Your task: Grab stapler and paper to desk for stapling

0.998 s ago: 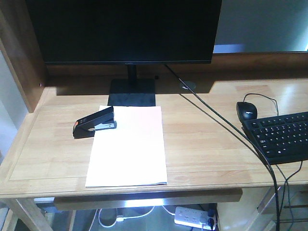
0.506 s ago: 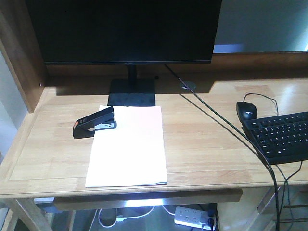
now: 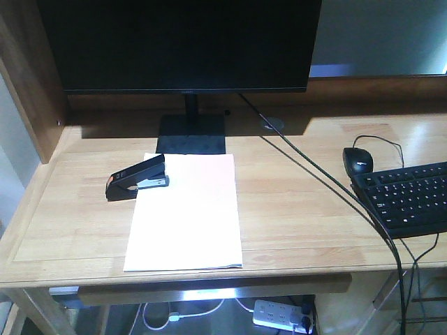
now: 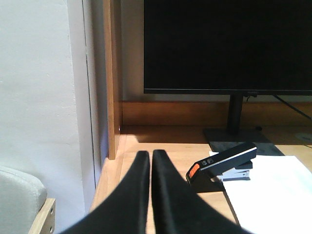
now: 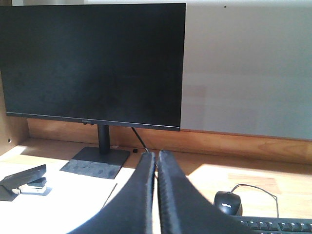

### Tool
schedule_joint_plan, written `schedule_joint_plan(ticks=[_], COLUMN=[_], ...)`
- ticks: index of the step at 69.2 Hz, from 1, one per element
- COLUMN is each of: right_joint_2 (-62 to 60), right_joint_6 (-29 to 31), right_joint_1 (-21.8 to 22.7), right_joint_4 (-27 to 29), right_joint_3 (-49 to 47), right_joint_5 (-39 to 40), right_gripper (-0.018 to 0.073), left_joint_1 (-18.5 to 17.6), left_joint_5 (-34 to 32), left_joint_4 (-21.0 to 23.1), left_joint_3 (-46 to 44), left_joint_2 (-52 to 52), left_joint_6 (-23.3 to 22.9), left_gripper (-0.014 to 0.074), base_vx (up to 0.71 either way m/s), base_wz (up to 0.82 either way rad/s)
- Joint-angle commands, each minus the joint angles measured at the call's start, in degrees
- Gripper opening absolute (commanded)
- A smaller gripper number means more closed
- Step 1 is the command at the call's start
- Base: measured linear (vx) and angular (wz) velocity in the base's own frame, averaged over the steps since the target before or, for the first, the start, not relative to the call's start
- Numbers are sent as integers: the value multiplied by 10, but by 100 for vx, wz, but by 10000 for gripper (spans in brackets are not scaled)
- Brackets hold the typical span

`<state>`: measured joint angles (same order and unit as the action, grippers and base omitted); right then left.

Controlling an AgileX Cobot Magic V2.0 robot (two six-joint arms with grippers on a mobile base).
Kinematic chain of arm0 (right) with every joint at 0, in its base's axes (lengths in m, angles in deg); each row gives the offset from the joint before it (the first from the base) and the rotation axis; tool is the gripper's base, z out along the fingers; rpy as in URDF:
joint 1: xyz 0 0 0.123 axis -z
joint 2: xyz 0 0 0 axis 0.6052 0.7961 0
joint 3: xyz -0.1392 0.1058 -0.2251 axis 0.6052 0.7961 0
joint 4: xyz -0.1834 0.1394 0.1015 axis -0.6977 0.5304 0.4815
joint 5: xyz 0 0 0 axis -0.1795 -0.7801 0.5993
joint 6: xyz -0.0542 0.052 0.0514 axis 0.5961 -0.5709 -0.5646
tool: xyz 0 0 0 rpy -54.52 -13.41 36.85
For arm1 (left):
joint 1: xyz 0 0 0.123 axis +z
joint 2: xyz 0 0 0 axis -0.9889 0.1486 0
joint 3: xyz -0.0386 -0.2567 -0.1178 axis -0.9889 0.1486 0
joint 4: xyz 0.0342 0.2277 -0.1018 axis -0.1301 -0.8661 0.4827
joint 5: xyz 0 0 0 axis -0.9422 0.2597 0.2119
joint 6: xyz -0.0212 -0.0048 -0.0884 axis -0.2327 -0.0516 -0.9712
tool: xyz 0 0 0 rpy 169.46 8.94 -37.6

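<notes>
The black stapler (image 3: 137, 178) with an orange patch rests on the top left corner of the white paper (image 3: 187, 213), which lies flat on the light-wood desk (image 3: 293, 202). In the left wrist view the stapler (image 4: 222, 165) sits right of my left gripper (image 4: 150, 155), which is shut with nothing in it, back near the desk's left front edge. In the right wrist view my right gripper (image 5: 156, 155) is shut and empty in front of the desk, with the stapler (image 5: 22, 181) far to its left and the paper (image 5: 73, 202) below left. Neither gripper appears in the front view.
A black monitor (image 3: 183, 43) on a stand (image 3: 191, 132) fills the back. A mouse (image 3: 357, 160) and keyboard (image 3: 408, 197) sit at the right, with a cable (image 3: 314, 171) crossing the desk. A wooden side panel (image 3: 31, 84) borders the left.
</notes>
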<state>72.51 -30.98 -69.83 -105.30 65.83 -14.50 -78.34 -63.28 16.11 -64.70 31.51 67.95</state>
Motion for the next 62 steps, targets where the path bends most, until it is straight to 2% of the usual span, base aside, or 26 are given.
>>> schedule_joint_plan(ticks=[1, 62], right_joint_2=[7, 7], right_joint_6=[0, 7], right_joint_1=[1, 1], right_joint_4=[-20, -17], right_joint_3=[-15, -15], right_joint_5=[22, 21], right_gripper=[-10, -10], left_joint_1=[-1, -1], left_joint_5=[-35, -35], left_joint_4=[0, 0], left_joint_3=[7, 7], left_joint_2=[-10, -9], left_joint_6=[-3, -3], left_gripper=[-6, -6], base_vx=[0, 0], base_wz=[0, 0])
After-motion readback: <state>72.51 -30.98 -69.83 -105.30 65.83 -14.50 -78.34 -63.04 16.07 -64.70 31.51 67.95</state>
